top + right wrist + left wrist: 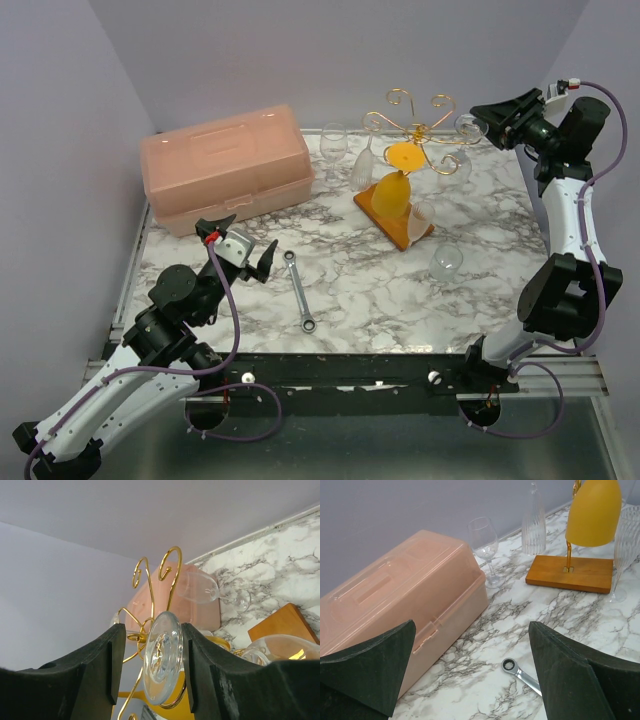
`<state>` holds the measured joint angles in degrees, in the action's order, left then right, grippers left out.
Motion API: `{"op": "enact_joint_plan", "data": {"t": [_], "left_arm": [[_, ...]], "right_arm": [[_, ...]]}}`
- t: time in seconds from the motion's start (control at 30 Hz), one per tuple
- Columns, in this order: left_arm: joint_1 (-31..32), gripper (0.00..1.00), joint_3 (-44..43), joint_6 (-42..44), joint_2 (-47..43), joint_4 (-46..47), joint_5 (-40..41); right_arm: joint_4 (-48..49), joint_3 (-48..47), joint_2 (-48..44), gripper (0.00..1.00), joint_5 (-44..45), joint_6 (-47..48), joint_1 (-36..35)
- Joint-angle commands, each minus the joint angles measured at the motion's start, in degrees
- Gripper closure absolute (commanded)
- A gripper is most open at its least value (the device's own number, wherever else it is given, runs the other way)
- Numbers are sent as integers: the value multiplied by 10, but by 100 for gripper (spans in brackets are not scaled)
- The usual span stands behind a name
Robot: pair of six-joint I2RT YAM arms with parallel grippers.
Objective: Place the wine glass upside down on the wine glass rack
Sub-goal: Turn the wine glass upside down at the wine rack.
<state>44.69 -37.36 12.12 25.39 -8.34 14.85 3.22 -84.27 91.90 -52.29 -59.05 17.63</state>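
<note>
The wine glass rack (415, 128) is a gold wire stand with curled arms on an orange-brown base (398, 228), at the back middle of the marble table. My right gripper (483, 118) is high at the rack's right arm. In the right wrist view my right gripper (153, 627) has its jaws partly apart around the clear wine glass's foot (162, 657). The right finger touches the rim and a gap shows on the left. Gold scrolls (170, 570) are just behind the foot. My left gripper (245, 238) is open and empty, high at the left.
A pink plastic toolbox (225, 165) stands at the back left. A wrench (299, 290) lies in the middle. A yellow glass (392, 192) and clear glasses hang on the rack. A clear glass (334, 140) stands behind it; another (447, 260) lies on the table.
</note>
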Motion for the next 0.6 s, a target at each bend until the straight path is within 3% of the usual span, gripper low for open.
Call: {"op": "enact_joint_plan", "data": {"t": [0.0, 0.57], "left_arm": [[-4, 1, 3, -8, -5, 2, -13], [-4, 2, 2, -10, -10, 2, -18]], "right_arm": [[-14, -21, -12, 46, 14, 22, -1], [-84, -33, -22, 45, 71, 79, -1]]}}
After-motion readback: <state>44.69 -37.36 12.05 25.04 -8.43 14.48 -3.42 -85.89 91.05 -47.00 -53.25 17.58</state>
